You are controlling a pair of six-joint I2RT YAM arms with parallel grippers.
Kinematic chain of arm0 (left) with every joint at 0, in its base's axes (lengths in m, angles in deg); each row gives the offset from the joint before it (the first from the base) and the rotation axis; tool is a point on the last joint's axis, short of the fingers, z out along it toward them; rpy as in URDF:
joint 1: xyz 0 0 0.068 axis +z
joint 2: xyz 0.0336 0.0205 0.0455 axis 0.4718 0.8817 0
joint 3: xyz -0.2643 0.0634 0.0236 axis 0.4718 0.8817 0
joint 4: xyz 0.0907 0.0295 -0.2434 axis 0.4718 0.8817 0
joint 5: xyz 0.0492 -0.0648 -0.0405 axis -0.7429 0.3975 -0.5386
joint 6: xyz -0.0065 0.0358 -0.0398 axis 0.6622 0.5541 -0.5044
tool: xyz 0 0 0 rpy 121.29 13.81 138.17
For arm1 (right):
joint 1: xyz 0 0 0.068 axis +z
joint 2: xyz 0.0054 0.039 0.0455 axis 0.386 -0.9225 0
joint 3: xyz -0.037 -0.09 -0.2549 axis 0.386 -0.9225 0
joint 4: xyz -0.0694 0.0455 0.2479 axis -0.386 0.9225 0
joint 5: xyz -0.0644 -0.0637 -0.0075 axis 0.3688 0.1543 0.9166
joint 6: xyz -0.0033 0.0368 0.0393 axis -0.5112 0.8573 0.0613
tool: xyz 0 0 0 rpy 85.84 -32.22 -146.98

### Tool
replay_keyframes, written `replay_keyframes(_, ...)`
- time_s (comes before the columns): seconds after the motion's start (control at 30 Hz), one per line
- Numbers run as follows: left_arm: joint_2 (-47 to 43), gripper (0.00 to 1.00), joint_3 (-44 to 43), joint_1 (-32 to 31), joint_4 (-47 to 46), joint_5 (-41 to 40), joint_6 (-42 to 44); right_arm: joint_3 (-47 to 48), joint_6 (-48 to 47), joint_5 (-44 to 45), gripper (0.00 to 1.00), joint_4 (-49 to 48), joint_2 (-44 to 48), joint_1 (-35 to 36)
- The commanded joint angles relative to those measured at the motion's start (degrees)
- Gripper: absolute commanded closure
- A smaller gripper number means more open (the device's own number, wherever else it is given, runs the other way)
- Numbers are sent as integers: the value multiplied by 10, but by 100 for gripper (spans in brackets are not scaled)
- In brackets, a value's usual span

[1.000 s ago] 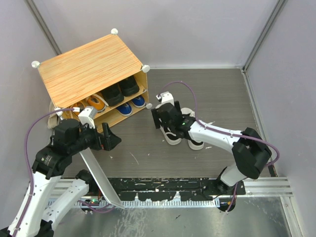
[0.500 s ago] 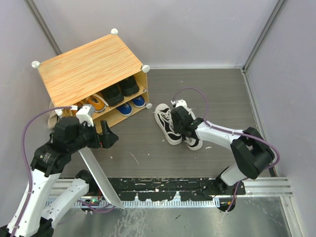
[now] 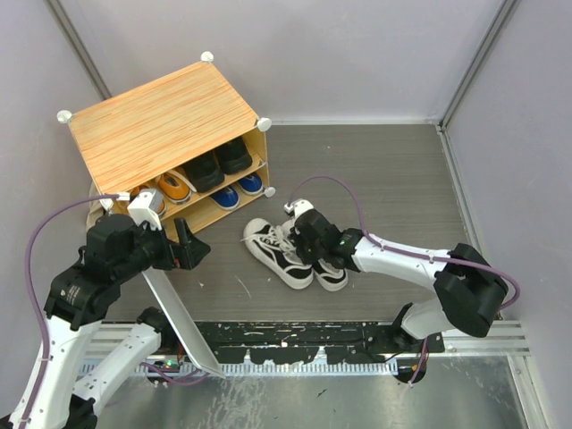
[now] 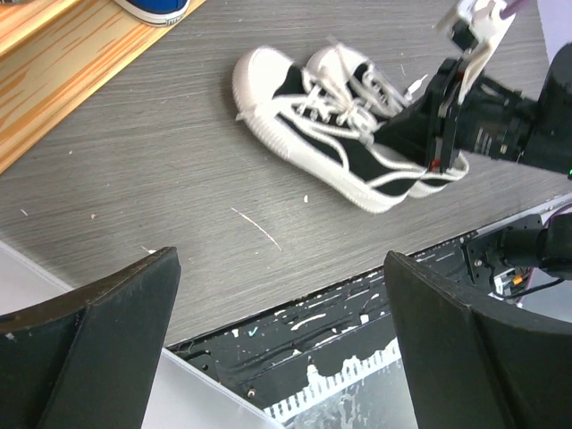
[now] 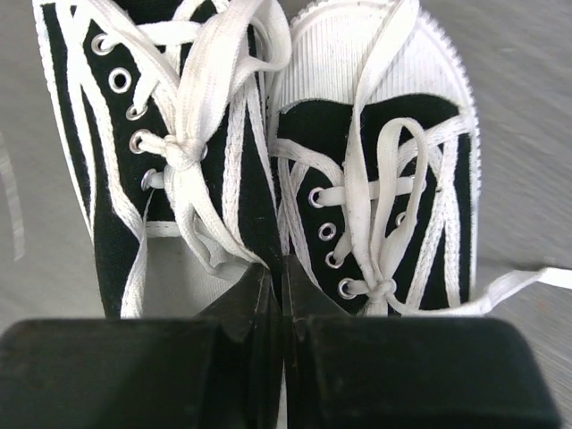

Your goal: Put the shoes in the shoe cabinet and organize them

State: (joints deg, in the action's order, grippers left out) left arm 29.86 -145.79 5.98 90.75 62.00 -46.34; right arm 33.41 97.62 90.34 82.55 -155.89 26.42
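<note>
From above, the shoe cabinet (image 3: 165, 125) stands at the surface's (image 3: 393, 179) far-left corner. In it show two black shoes (image 3: 204, 170), two blue shoes (image 3: 225, 197) and two orange shoes (image 3: 175, 188). Two black-and-white lace-ups (image 3: 279, 254) lie mid-surface on a diagonal, toes toward that corner, under the right hand (image 3: 307, 241). The left hand (image 3: 191, 249) hovers spread. The left wrist view shows the lace-ups side by side. In the right wrist view, the right hand pinches their adjoining inner sides.

Under me lies a dark grey wood-grain tabletop (image 3: 393, 170) with white scuffs (image 4: 256, 229), pale grey walls (image 3: 357, 54) left, right and far, a metal rail (image 3: 483, 335) along its near edge.
</note>
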Motion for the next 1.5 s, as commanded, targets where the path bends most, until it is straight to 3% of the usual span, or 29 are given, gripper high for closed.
replay_keyframes(0.0,0,2,-24,-2,-12,-2,-9,35,8,-81,95,-58,32,45)
replay_keyframes(0.17,9,2,-24,-2,-21,1,-13,54,27,-117,90,-140,-39,64)
replay_keyframes(0.23,13,2,-24,-2,-24,3,-13,64,33,-118,77,-156,-78,70)
replay_keyframes(0.3,16,2,-26,-2,-22,4,-12,79,28,-102,57,-144,-98,81)
replay_keyframes(0.4,16,2,-28,-2,-14,1,-8,76,-3,-44,36,-124,-66,113)
replay_keyframes(0.63,15,2,-29,-2,-12,-3,-5,66,-26,-42,33,-63,41,146)
replay_keyframes(1.17,6,2,-44,-2,15,-10,-11,10,-7,-80,37,-90,-24,146)
replay_keyframes(1.23,5,2,-45,-2,19,-12,-13,9,-6,-91,46,-94,-36,146)
replay_keyframes(1.33,4,2,-45,-2,19,-15,-15,16,-6,-105,80,-101,-44,146)
replay_keyframes(1.37,5,2,-45,-2,18,-16,-14,20,-6,-108,87,-103,-45,147)
replay_keyframes(1.47,6,2,-44,-2,18,-15,-15,38,-1,-105,95,-110,-44,147)
